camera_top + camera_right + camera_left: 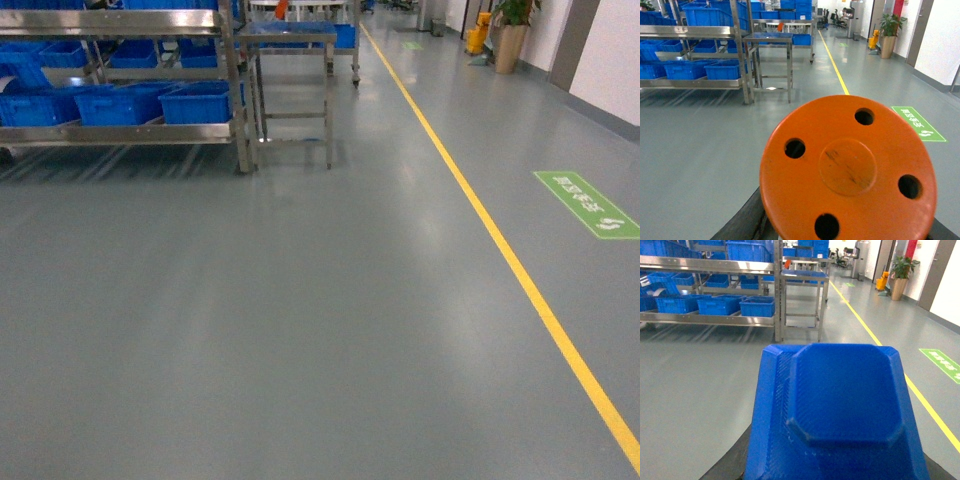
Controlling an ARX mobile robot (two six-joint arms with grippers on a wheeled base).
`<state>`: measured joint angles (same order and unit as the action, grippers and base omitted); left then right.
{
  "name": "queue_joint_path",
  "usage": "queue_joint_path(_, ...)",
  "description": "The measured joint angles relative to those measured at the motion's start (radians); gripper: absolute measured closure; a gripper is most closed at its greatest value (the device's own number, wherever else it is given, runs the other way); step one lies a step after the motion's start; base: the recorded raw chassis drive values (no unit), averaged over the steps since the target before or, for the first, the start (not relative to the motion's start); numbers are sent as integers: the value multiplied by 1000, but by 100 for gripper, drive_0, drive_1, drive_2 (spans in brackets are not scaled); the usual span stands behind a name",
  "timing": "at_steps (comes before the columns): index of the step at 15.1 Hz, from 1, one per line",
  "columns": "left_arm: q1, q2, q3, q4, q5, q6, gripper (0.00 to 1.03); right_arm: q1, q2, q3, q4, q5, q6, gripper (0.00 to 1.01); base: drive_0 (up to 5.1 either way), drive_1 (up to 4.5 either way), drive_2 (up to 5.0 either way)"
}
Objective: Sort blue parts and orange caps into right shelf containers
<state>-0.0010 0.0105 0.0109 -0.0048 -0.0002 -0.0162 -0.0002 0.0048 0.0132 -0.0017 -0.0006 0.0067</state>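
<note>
In the left wrist view a blue part, a flat-topped moulded block with cut corners, fills the lower frame. My left gripper is shut on it, with dark fingers showing at its lower edges. The right wrist view is filled by a round orange cap with four holes, and my right gripper is shut on it, its dark fingers just visible beneath. Neither gripper shows in the head view. A steel shelf with blue crates stands far ahead on the left.
A small steel table stands right of the shelf. Grey floor stretches ahead, crossed by a yellow line, with a green floor sign to its right. A potted plant and a wall are at the far right.
</note>
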Motion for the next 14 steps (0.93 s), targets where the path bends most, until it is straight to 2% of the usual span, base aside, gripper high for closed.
queue_joint_path(14,1,0,0,-2,-1,2,61,0,0,0,-5,0,0,57,8,442,-425)
